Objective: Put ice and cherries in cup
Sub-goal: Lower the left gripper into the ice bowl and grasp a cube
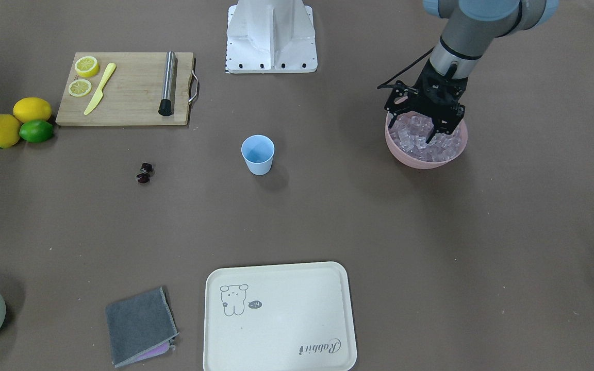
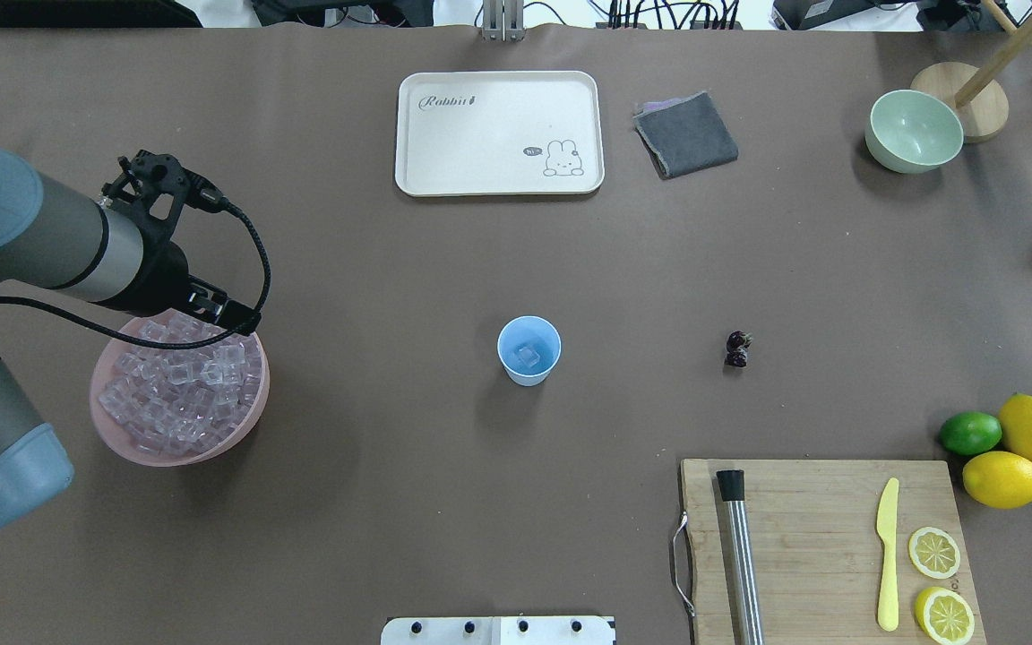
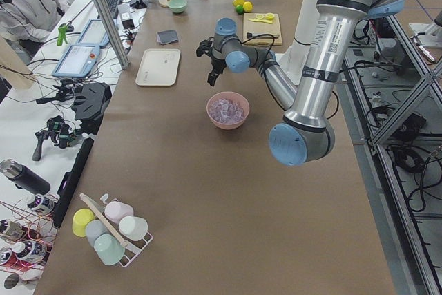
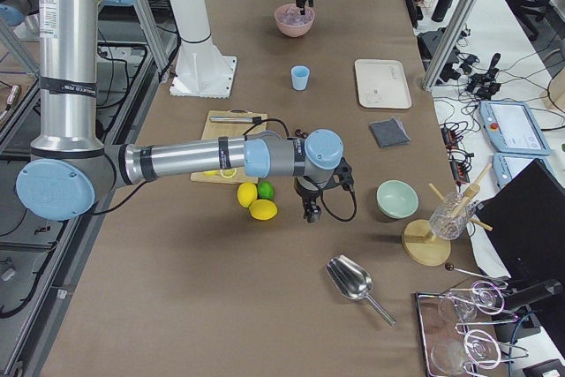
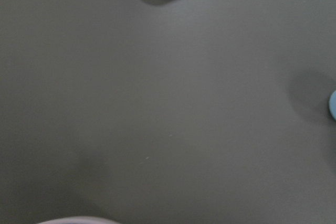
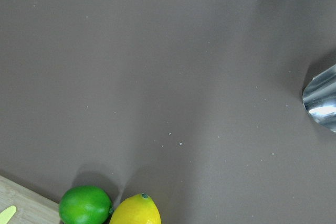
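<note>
Ice [image 1: 446, 144] fills the bowl [image 1: 426, 161] in my front view. The left gripper [image 1: 411, 131] hangs over it, jaws spread. The cup [image 1: 258, 154] stands mid-table, with the cherries [image 1: 144, 173] lying apart from it. Overhead, I see one cube [image 2: 527, 356] inside the cup. From the right side, the right gripper [image 4: 309, 211] hovers near the lemons [image 4: 262, 209]; it is open and empty.

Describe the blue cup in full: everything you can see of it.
The cup is a small pale light-blue tumbler, plastic by its look, tapered toward the base, with no handle. It stands upright, mouth up, on the brown table near its middle. The overhead view shows one clear ice cube lying at its bottom; otherwise it looks empty. Nothing but the table touches its outside: the cherries lie apart on one side, the pink bowl apart on the other.
</note>
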